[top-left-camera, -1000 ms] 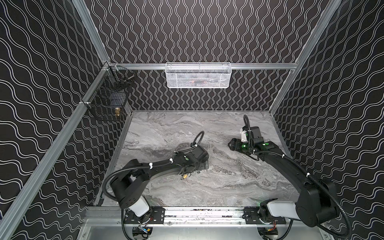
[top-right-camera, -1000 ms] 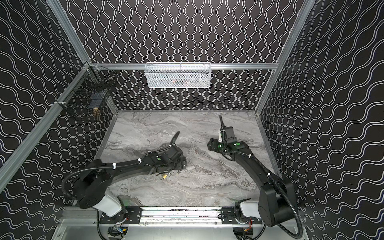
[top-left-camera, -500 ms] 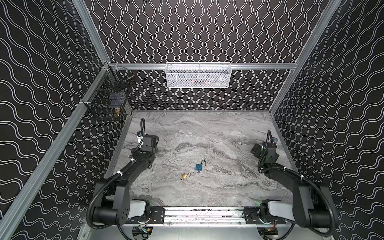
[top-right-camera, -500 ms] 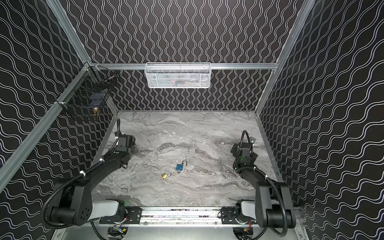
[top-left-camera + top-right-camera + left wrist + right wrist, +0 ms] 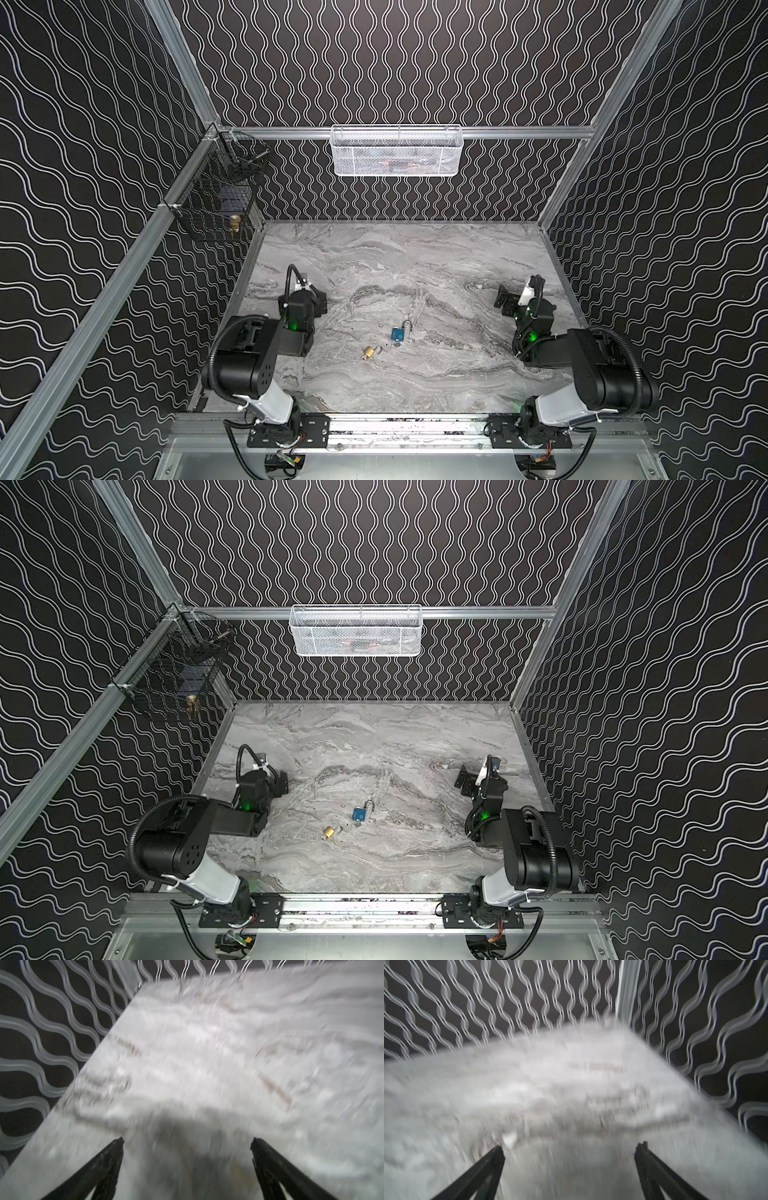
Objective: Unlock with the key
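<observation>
Grey marbled surface (image 5: pixel 415 257) carried two small padlocks near its middle.
A blue padlock (image 5: pixel 398 333) lay flat; a smaller brass padlock (image 5: pixel 369 352) lay just beside it, nearer the front edge, not touching.

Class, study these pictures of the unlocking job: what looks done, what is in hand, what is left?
Done, apparently: the blue padlock and brass padlock lie on the table, each shackle seemingly swung open. In hand: nothing; the left gripper and right gripper stand with jaws wide apart, empty, near its sides. Left: probably nothing, since both shackles look open.
</observation>
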Robot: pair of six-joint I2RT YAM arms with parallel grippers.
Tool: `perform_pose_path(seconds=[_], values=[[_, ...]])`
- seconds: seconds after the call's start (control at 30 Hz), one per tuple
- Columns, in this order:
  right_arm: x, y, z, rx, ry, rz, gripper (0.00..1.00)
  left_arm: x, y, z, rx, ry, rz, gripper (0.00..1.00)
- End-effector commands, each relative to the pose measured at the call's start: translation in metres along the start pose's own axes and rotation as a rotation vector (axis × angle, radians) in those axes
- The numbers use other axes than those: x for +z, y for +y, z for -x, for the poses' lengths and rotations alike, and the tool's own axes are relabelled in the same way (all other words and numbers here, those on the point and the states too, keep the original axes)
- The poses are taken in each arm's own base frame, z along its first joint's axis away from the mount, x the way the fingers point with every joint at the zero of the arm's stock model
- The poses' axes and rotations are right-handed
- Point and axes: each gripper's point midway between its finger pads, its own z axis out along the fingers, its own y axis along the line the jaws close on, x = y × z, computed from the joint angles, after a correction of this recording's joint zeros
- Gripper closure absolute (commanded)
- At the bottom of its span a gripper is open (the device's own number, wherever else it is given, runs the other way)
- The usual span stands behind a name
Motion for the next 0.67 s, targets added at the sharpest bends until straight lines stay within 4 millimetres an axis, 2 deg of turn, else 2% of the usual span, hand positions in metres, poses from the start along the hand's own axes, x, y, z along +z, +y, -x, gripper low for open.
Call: perform_pose_path(seconds=[0.0,0.1,0.13,0.2,0.27,0.63], values=[[0.0007,0.0033,0.0102,-0.020,-0.020,0.012,0.01,-0.0014,-0.0082,0.0129,0.028,-0.063,-0.052,0.01],[-0.0009,0.0072,0.0163,-0.032,-0.070,0.030,0.01,-0.0028,-0.0085,0.0112,0.030,-0.115,-0.053,0.01],[-0.0019,0.0070,0.0154,-0.033,-0.075,0.031,0.01,-0.0030,-0.0097,0.0052,0.024,-0.069,-0.064,0.02],[0.0004,0.0063,0.0112,-0.029,-0.035,0.025,0.01,-0.0019,-0.0068,0.0104,0.024,-0.110,-0.046,0.01],[0.0004,0.0067,0.0132,-0.030,-0.046,0.026,0.01,-0.0027,-0.0072,0.0056,0.018,-0.083,-0.051,0.01],[-0.0005,0.0092,0.0141,-0.037,-0.055,0.041,0.01,-0.0031,-0.0061,0.0095,0.023,-0.106,-0.042,0.01]])
